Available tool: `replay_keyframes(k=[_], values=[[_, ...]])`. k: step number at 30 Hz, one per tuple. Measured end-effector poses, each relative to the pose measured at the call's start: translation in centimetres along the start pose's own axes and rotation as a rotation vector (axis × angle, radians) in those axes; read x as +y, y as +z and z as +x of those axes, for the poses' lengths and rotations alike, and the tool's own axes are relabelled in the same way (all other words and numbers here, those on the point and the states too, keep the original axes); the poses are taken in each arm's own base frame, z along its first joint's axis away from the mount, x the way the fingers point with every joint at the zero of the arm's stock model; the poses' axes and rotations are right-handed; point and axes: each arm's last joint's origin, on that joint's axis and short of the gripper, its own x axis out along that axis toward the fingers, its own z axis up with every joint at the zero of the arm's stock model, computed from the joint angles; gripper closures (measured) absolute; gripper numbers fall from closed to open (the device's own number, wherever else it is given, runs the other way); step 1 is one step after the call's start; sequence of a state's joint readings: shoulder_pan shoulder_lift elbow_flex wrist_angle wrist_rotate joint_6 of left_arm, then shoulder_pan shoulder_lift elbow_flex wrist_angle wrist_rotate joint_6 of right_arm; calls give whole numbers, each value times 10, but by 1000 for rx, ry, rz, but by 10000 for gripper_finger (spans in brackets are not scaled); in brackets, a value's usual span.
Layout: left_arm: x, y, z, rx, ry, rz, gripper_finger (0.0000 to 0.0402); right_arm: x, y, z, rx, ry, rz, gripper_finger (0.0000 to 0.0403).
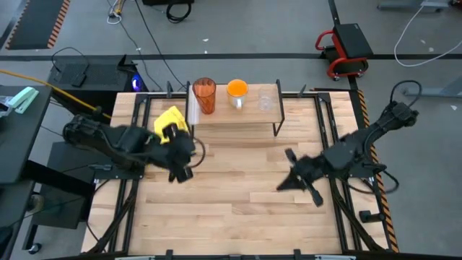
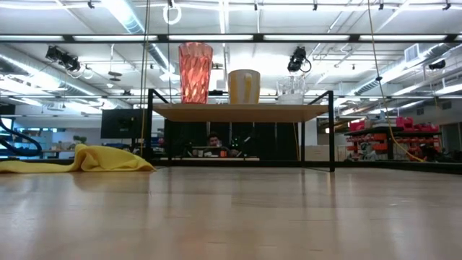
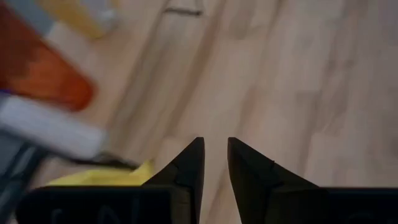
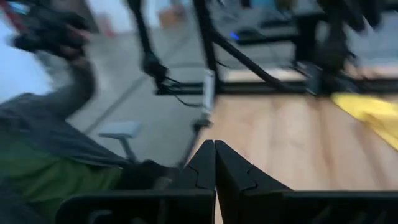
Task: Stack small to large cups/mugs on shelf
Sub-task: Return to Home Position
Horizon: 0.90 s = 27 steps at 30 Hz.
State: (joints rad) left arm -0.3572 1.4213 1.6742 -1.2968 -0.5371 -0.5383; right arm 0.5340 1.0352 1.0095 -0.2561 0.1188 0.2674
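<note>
- Fingers of left gripper point(image 3: 215, 144) are standing slightly apart, holding nothing; cloth point(image 1: 170, 121) is lying just beside them.
- Right gripper point(image 4: 215, 148) is hanging empty, fingers pressed together.
- Well beyond both grippers, tumbler point(image 1: 204, 94), mug point(image 1: 237, 91) and clear cup point(image 1: 266, 101) are standing in a row on shelf point(image 1: 231, 121).
- Placing is looking finished; only parking the arms seems left.
</note>
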Motion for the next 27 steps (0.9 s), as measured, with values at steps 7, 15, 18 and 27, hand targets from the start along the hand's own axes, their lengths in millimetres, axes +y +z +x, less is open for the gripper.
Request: replay_keyframes(k=[7, 15, 18, 27], values=[[-7, -58, 14, -241, -206, 13, 329, 6, -61, 1, -196, 157, 18, 398], [29, -123, 32, -406, -285, -74, 324, -9, -78, -10, -344, 250, -35, 398], [42, -139, 36, -519, -320, -99, 321, -23, -71, -12, -374, 337, -63, 398], [75, -161, 32, -779, -476, -88, 326, -92, -49, -34, -434, 327, -61, 398]])
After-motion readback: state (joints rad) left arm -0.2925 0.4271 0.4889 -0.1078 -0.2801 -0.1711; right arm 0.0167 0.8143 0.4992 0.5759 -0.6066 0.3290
